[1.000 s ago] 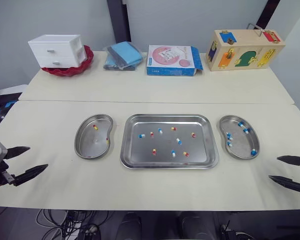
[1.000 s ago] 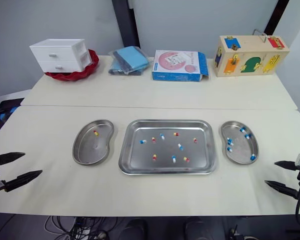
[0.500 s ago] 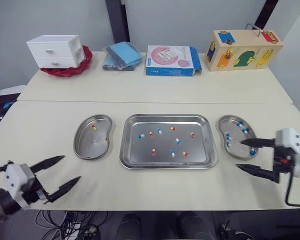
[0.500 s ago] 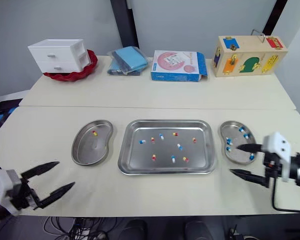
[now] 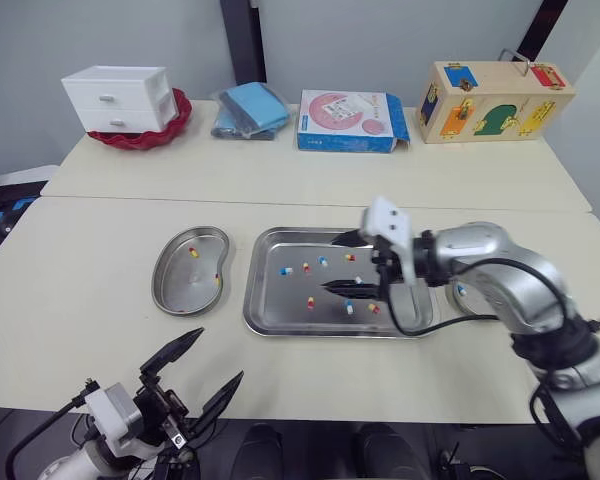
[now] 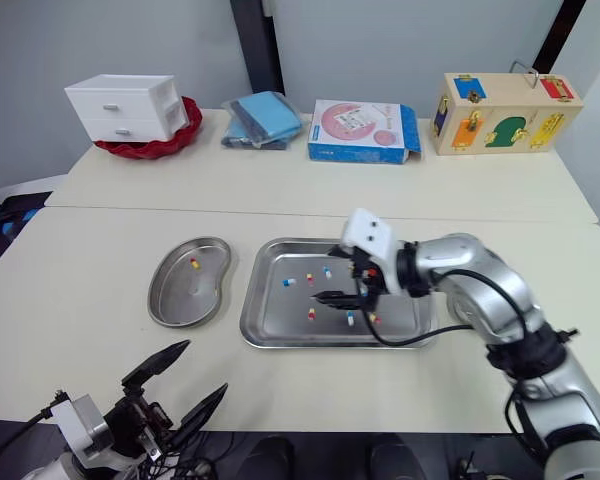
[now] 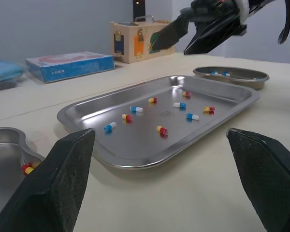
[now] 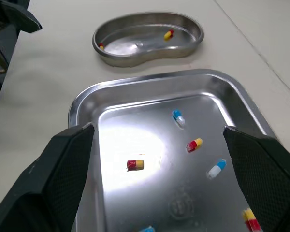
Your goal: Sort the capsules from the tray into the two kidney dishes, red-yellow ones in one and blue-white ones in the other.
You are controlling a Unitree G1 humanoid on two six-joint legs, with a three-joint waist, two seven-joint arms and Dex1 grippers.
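Observation:
The steel tray (image 5: 265, 300) lies mid-table with several red-yellow and blue-white capsules scattered in it, such as a red-yellow one (image 8: 135, 165) and a blue-white one (image 8: 178, 117). My right gripper (image 5: 340, 263) hovers open just above the tray's middle, holding nothing. The left kidney dish (image 5: 175, 290) holds two red-yellow capsules (image 5: 193, 253). My right arm partly hides the right kidney dish (image 7: 232, 75), where a blue-white capsule (image 5: 460, 291) peeks out. My left gripper (image 5: 217, 357) stands open at the table's front edge, short of the left dish and well apart from it.
Along the far side stand a white drawer unit (image 5: 115, 98) on a red bowl, a blue packet (image 5: 248, 108), a pink-and-blue box (image 5: 350, 120) and a wooden lock box (image 5: 490, 100). A seam runs across the table behind the tray.
My right arm has swung in from the table's right edge to hang over the tray. My left gripper has moved right along the front edge. Both stayed open.

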